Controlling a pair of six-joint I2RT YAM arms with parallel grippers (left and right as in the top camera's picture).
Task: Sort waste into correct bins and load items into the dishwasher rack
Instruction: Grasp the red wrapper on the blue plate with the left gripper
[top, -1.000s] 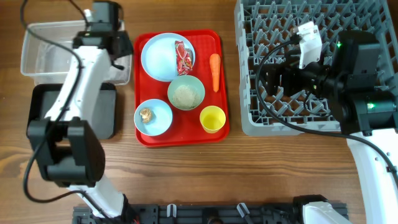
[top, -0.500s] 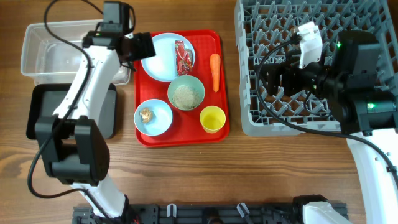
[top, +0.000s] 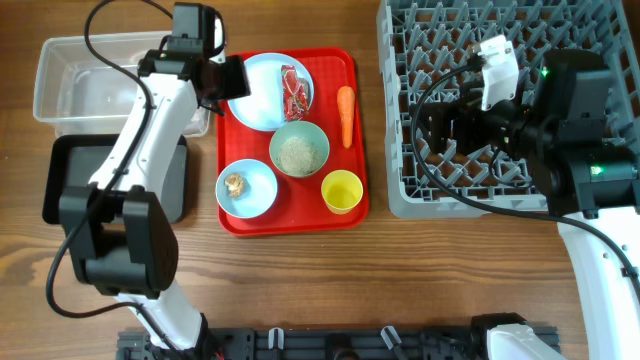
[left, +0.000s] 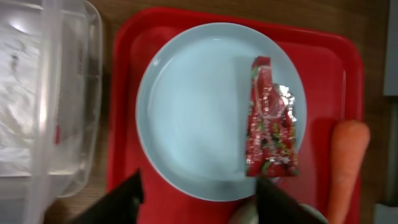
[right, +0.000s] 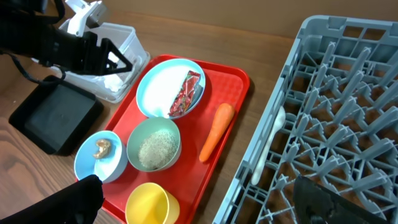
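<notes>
The round pale-blue plate (top: 262, 92) sits at the back of the red serving tray (top: 352, 215) with the red-and-white wrapper (top: 294, 90) on its right side. My left gripper (top: 235, 78) hovers open over the plate's left part; its wrist view shows the plate (left: 199, 112), the wrapper (left: 270, 121) and the carrot (left: 345, 162). The carrot (top: 345, 113), a mint bowl of rice (top: 299, 152), a blue bowl (top: 256, 195) with a brown scrap (top: 235, 184) and the yellow cup (top: 341, 191) are on the tray. My right gripper (top: 440, 125) is open and empty over the grey rack (top: 500, 190).
The clear tub (top: 80, 80) stands at the back left, with the black tray (top: 70, 180) just in front of it. The left arm reaches across both. The rack fills the back right. A white utensil (right: 267, 146) lies in the rack's left edge.
My left gripper has moved right, from over the clear tub to over the plate's left part. The right arm has not moved.
</notes>
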